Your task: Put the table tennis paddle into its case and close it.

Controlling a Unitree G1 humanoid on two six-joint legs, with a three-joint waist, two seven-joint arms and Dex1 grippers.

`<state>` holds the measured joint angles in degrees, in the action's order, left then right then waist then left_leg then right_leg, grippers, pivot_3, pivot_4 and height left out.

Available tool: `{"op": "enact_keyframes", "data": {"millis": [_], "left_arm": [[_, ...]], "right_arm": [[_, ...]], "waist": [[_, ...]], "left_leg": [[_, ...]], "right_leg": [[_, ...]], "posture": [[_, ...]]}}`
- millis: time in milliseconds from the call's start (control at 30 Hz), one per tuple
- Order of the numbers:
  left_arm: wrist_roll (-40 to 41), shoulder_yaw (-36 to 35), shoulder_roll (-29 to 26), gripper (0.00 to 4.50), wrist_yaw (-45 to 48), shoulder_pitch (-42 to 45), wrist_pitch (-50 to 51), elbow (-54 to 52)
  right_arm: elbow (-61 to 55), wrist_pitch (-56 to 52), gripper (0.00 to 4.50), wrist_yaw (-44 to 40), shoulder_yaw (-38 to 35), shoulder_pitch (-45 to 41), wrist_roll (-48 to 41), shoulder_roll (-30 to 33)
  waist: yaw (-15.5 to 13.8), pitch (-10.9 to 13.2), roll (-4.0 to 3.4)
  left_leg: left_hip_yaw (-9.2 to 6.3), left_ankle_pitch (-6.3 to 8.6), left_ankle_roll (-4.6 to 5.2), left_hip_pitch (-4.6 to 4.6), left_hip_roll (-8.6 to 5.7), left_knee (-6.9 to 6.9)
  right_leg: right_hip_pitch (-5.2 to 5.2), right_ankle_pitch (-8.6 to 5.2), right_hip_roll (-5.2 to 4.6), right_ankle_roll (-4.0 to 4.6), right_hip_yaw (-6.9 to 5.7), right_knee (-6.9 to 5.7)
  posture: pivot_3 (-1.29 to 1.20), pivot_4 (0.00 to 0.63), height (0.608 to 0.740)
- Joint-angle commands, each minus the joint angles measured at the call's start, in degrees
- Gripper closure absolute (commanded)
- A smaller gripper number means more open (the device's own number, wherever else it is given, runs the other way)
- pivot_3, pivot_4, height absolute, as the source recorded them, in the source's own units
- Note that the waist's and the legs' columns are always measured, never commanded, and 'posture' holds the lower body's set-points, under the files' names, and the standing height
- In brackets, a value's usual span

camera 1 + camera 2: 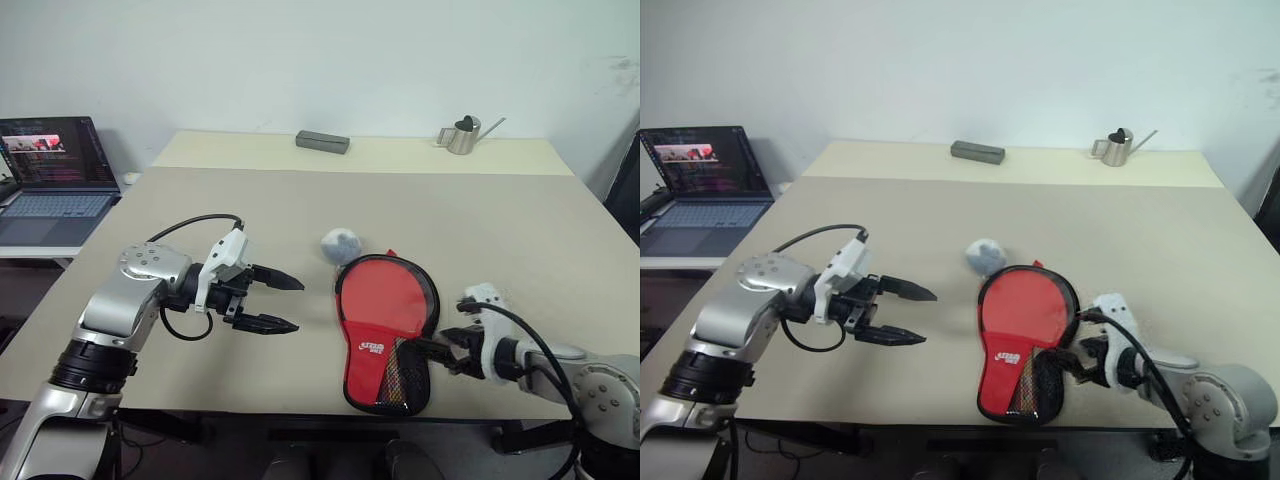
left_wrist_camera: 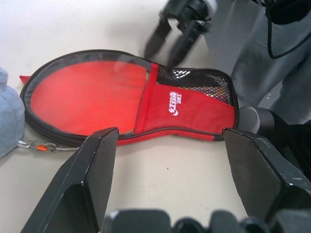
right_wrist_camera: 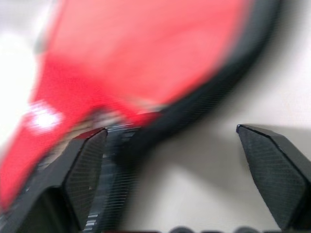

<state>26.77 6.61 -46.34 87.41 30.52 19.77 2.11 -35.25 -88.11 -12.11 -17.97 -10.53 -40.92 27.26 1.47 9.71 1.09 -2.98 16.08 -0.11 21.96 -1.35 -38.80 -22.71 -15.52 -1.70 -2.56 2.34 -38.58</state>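
Observation:
The case [image 1: 385,330] lies flat near the table's front edge, a red and black paddle-shaped pouch with its clear side and red mesh pocket [image 2: 184,111] facing up. Through the clear side I see the red face of the table tennis paddle [image 2: 87,94] inside; its handle is hidden under the pocket. My left gripper [image 1: 295,305] hovers open to the left of the case, pointing toward it with nothing between its fingers. My right gripper [image 1: 440,352] sits at the right edge of the case by the narrow end, open, its fingers [image 3: 87,170] spread wide and holding nothing.
A grey-blue soft ball [image 1: 341,244] rests just behind the case, and a small carabiner [image 2: 36,145] hangs off the case's round end. A grey box [image 1: 322,141] and a metal watering can [image 1: 462,135] stand at the far edge. A laptop [image 1: 50,175] sits on a side table at left.

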Motion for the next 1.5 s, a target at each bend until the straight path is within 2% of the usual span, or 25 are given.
{"op": "enact_keyframes", "data": {"millis": [33,367,667,733,867,1000,1233,1500], "left_arm": [[0.5,-0.5,0.2,0.76,0.9,1.0,-0.2,-0.8],[-0.4,-2.8,0.8,0.76,-3.4,3.1,0.1,3.5],[-2.7,-5.0,1.0,0.76,-9.1,7.8,0.1,10.1],[-2.7,-6.1,1.8,0.76,-11.9,9.3,0.6,12.0],[-3.7,-6.5,2.1,0.76,-13.6,11.0,0.6,15.0],[-4.9,-6.5,1.6,0.76,-13.6,11.7,-0.3,17.6],[-6.8,-6.6,1.3,0.76,-13.1,12.4,-2.0,20.9],[-7.7,-6.5,1.7,0.76,-12.5,12.5,-2.8,21.9]], "right_arm": [[0.2,7.7,0.03,-0.9,-0.6,-1.5,3.7,3.6],[-2.2,29.5,0.03,-17.0,7.2,-4.3,3.4,10.2],[2.3,35.6,0.03,-27.1,15.8,-10.0,3.6,12.9],[4.1,37.7,0.03,-28.7,19.3,-11.6,6.1,13.3],[7.4,39.8,0.03,-29.8,23.9,-14.0,7.8,11.1],[14.2,46.4,0.03,-29.8,28.9,-16.3,13.7,6.8],[26.1,55.7,0.03,-29.3,31.4,-19.7,19.6,-2.1],[35.2,63.2,0.03,-32.5,33.7,-17.4,25.1,-4.0]], "waist": [[0.2,0.0,0.00],[0.5,0.0,0.03],[0.4,0.3,0.32],[0.4,0.3,0.33],[0.4,0.3,0.43],[0.4,0.3,0.43],[0.4,0.3,0.43],[0.4,0.3,0.43]], "left_leg": [[-0.01,0.00,0.00,0.00,0.02,0.03],[0.15,0.00,0.00,0.10,0.08,0.47],[0.11,0.00,0.00,0.14,0.07,0.50],[0.10,0.00,0.00,0.14,0.07,0.52],[0.10,0.00,-0.01,0.16,0.07,0.53],[0.13,-0.01,-0.02,0.16,0.06,0.58],[0.13,-0.02,-0.05,0.20,0.04,0.59],[0.12,-0.03,-0.07,0.23,0.01,0.59]], "right_leg": [[-0.02,0.01,-0.02,0.05,0.00,0.00],[-0.47,0.05,0.01,0.33,-0.03,-0.09],[-0.49,0.06,-0.03,0.34,-0.07,-0.02],[-0.49,0.06,-0.04,0.34,-0.07,0.00],[-0.52,0.06,-0.10,0.34,-0.08,0.01],[-0.57,0.06,-0.10,0.35,-0.08,0.00],[-0.64,0.06,-0.14,0.37,-0.10,-0.01],[-0.67,0.06,-0.21,0.37,-0.13,-0.03]], "posture": [[0.00,0.150,0.740],[0.00,0.150,0.740],[0.00,0.150,0.740],[0.00,0.150,0.740],[0.00,0.150,0.740],[0.00,0.150,0.740],[0.00,0.150,0.740],[0.00,0.150,0.740]]}}
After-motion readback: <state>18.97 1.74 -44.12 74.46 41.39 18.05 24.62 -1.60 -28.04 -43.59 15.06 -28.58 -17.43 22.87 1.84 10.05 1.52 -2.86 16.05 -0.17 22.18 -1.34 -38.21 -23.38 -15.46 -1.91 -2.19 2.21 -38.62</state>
